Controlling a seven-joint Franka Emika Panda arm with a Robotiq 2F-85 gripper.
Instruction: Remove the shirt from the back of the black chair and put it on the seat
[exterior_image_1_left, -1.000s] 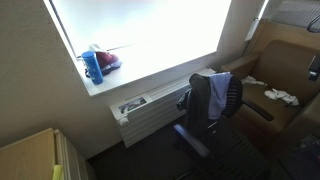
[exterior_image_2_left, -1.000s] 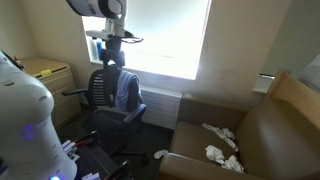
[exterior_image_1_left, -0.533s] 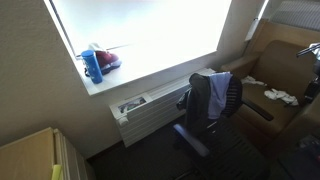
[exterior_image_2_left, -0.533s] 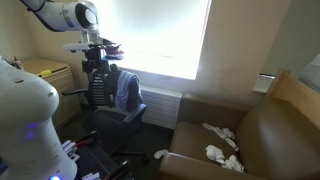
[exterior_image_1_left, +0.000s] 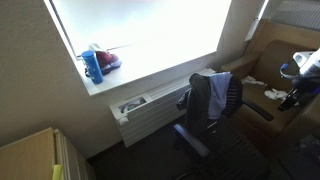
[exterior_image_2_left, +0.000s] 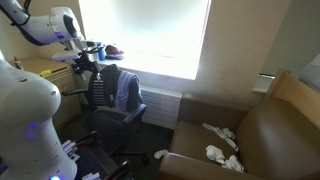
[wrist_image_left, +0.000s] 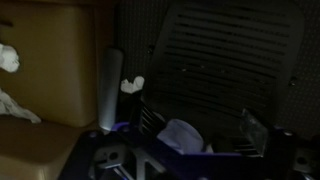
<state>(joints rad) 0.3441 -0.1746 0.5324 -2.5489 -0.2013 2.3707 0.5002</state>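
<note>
The blue shirt (exterior_image_1_left: 217, 92) hangs over the back of the black mesh office chair (exterior_image_1_left: 232, 97) by the window; it shows in both exterior views (exterior_image_2_left: 127, 92). The chair's seat (exterior_image_2_left: 122, 116) is bare. My gripper (exterior_image_2_left: 86, 67) is on the seat side of the chair's back, apart from the shirt, at backrest height; it enters at the right edge of an exterior view (exterior_image_1_left: 293, 97). In the dark wrist view the fingers (wrist_image_left: 200, 135) stand wide apart, facing the mesh backrest (wrist_image_left: 230, 55). A pale blue shape (wrist_image_left: 183, 134) lies between them; I cannot tell what it is.
A brown armchair (exterior_image_2_left: 250, 135) with white cloths (exterior_image_2_left: 222, 140) on it stands beside the office chair. A radiator (exterior_image_1_left: 150, 108) runs under the window sill, which holds a blue bottle (exterior_image_1_left: 92, 66) and a red item (exterior_image_1_left: 107, 60). A wooden cabinet (exterior_image_2_left: 45, 68) is near my arm.
My arm has swung from above the chair's back down and away to the seat side of the backrest. It now enters at the edge of an exterior view. The shirt has not moved.
</note>
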